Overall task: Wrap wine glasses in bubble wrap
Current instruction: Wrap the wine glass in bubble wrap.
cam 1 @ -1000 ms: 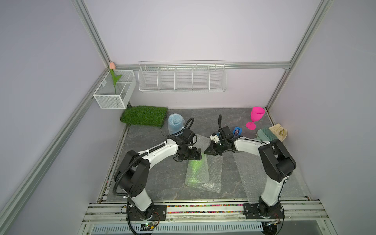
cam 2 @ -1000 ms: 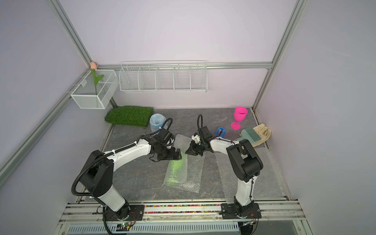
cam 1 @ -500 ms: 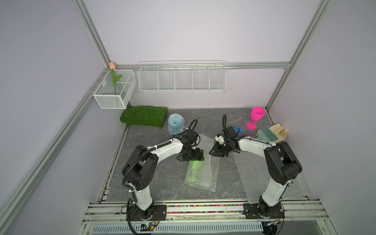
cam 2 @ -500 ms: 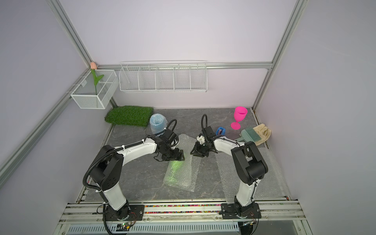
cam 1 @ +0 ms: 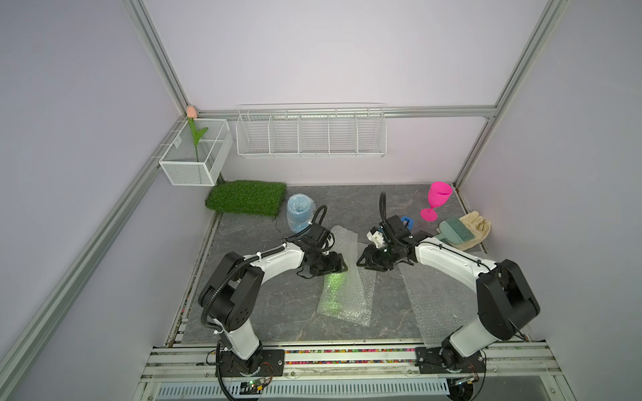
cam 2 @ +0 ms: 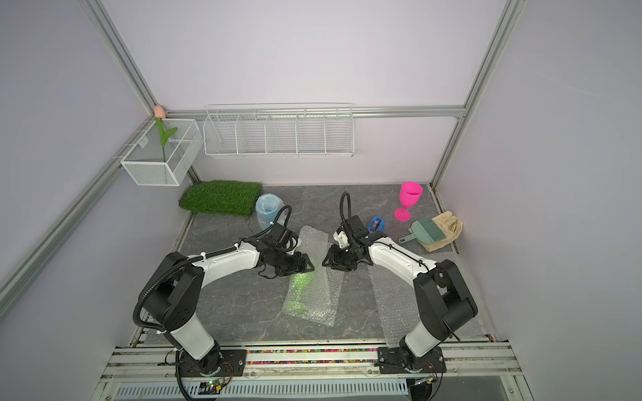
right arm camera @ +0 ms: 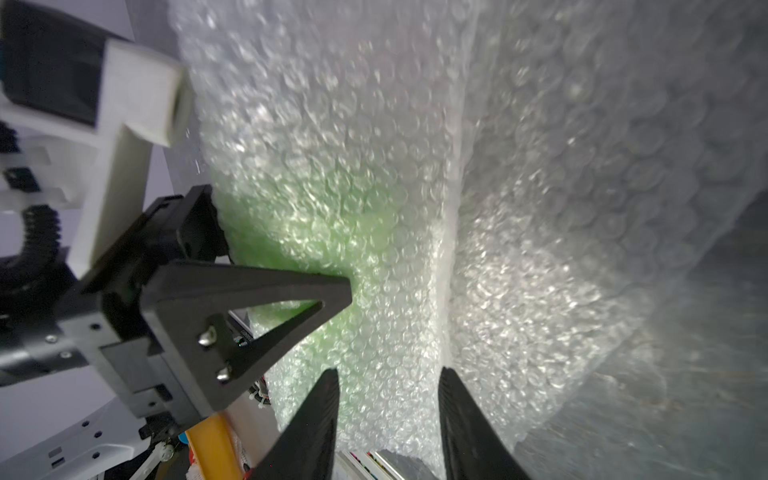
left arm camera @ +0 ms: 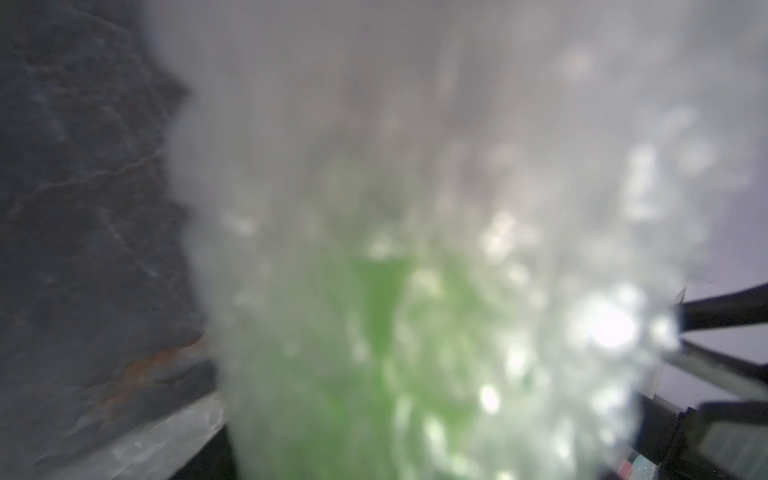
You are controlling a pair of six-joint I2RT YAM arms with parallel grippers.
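Note:
The lime green wine glass [cam 1: 334, 290] lies on the floor mat rolled in bubble wrap [cam 1: 351, 302], and is seen in both top views [cam 2: 301, 288]. My left gripper [cam 1: 333, 267] is at its far end; one of its fingers [right arm camera: 249, 299] rests on the wrap, and the left wrist view shows mostly blurred wrap [left arm camera: 415, 166] over green [left arm camera: 374, 353]. My right gripper [right arm camera: 389, 370] stands open just off the wrap's fold [right arm camera: 453, 249]. The sky blue wine glass [cam 1: 299, 217] stands wrapped at the back. The hot pink wine glass [cam 1: 436, 199] stands bare at the back right.
A second flat bubble wrap sheet [cam 1: 437, 298] lies under my right arm. A small blue tape dispenser [cam 1: 407, 222], a green hand brush [cam 1: 455, 231] and a beige glove [cam 1: 477, 229] sit at the right. A grass mat [cam 1: 246, 196] and wire baskets [cam 1: 311, 130] are at the back.
My right gripper was shut and now stands open, off the wrap. It has risen and shifted slightly to the right, while my left gripper has hardly moved.

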